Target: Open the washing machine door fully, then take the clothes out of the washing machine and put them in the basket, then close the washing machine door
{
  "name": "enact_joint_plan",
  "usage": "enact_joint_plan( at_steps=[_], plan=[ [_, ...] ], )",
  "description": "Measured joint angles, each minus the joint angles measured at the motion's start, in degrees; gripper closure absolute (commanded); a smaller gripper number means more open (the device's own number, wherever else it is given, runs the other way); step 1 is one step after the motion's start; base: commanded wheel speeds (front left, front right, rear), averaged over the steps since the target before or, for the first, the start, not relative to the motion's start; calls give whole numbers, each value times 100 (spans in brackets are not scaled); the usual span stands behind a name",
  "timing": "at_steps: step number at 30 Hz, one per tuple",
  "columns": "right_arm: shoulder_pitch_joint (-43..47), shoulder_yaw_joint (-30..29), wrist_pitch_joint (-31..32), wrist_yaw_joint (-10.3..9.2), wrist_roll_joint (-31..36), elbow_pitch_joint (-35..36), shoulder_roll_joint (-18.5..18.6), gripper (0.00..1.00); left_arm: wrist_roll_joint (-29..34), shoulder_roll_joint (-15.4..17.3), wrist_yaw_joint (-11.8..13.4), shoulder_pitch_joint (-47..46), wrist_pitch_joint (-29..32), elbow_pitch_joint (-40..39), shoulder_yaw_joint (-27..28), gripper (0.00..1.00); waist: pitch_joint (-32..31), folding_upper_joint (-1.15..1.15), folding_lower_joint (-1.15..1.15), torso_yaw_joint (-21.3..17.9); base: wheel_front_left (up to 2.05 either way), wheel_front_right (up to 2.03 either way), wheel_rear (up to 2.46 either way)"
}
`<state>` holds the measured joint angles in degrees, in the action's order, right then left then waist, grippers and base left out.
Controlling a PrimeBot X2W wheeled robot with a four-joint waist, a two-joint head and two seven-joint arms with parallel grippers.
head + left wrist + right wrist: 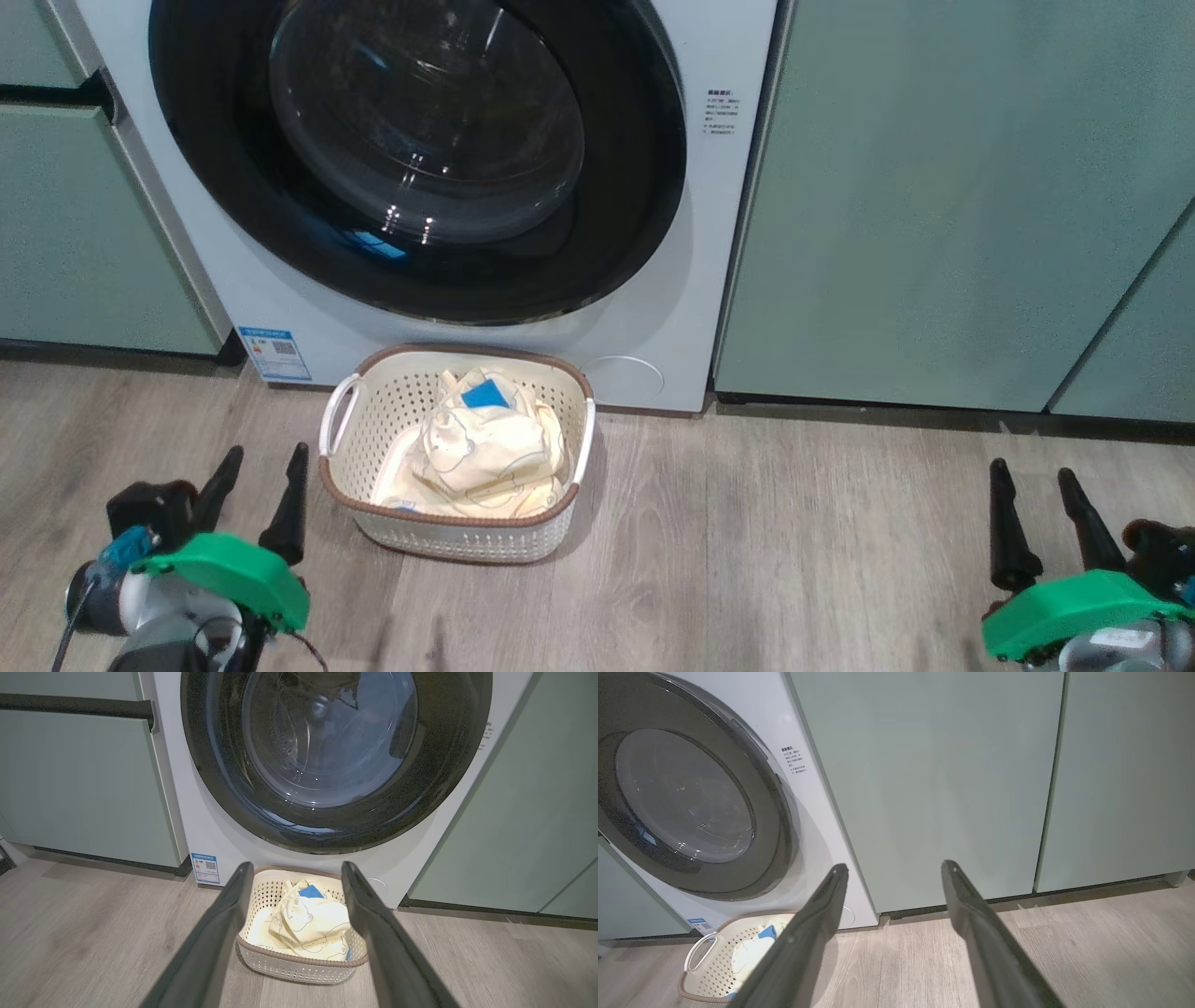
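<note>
One washing machine (672, 336) with its one washing machine door (420, 159) closed is counted. One basket (467, 541) is set on the floor just before it, with the clothes (485, 448) heaped inside, their number not to be told. Two claws are seen, the left gripper (266, 451) and the right gripper (1032, 469), each spread wide with nothing held. A dark handle bar (74, 707) is given by the left wrist view, and two cabinet doors (934, 788) side by side by the right wrist view.
</note>
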<state>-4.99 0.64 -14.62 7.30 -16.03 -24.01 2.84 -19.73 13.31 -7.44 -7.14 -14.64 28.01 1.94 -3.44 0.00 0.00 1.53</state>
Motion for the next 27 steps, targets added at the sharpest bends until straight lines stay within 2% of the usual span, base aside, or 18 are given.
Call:
enact_joint_plan(
  at_steps=[27],
  plan=[
    [0, -10, 0, 0, 51, 25, -2, 0, -122, -4, 0, -16, 0, 30, -125, 0, 29, 0, 0, 23, 0, 0, 0]
  ],
)
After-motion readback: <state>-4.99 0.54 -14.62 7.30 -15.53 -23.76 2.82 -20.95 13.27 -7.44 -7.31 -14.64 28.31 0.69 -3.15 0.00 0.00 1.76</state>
